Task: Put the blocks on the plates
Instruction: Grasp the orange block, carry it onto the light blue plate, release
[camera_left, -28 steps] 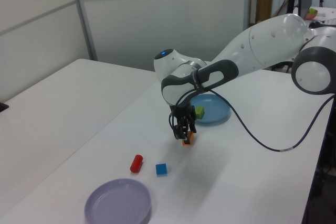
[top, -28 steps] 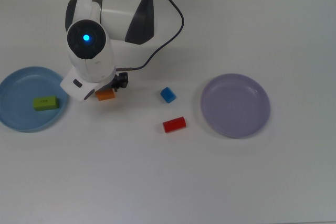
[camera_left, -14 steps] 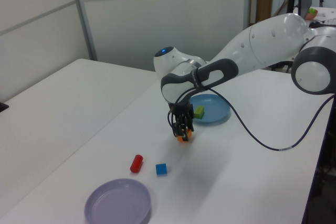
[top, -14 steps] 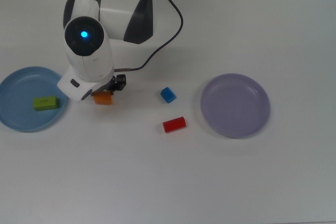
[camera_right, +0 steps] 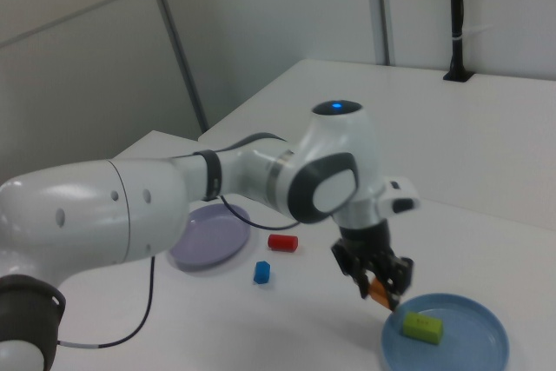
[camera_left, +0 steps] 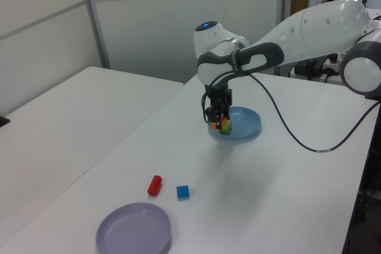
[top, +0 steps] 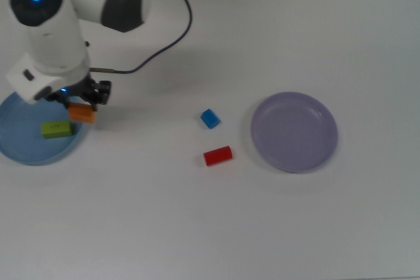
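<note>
My gripper (top: 81, 111) (camera_left: 221, 123) (camera_right: 382, 291) is shut on the orange block (top: 82, 113) (camera_right: 379, 291), held just above the rim of the light blue plate (top: 20, 152) (camera_left: 247, 124) (camera_right: 473, 349) at the top view's left. The lime-green block (top: 57, 129) (camera_right: 422, 327) lies inside that plate. On the table sit the blue cube (top: 210, 119) (camera_left: 183, 191) (camera_right: 261, 272) and the red block (top: 217, 155) (camera_left: 155, 185) (camera_right: 282, 242). The lavender plate (top: 294, 132) (camera_left: 134, 229) (camera_right: 208, 236) holds nothing.
The arm's white body (top: 49, 24) and a black cable (top: 164, 47) reach over the table at the top view's upper left. Grey wall panels stand behind the table in the left view.
The arm has carried the orange block from the table's middle toward the top view's left, up to the blue plate's rim. The other blocks have not moved.
</note>
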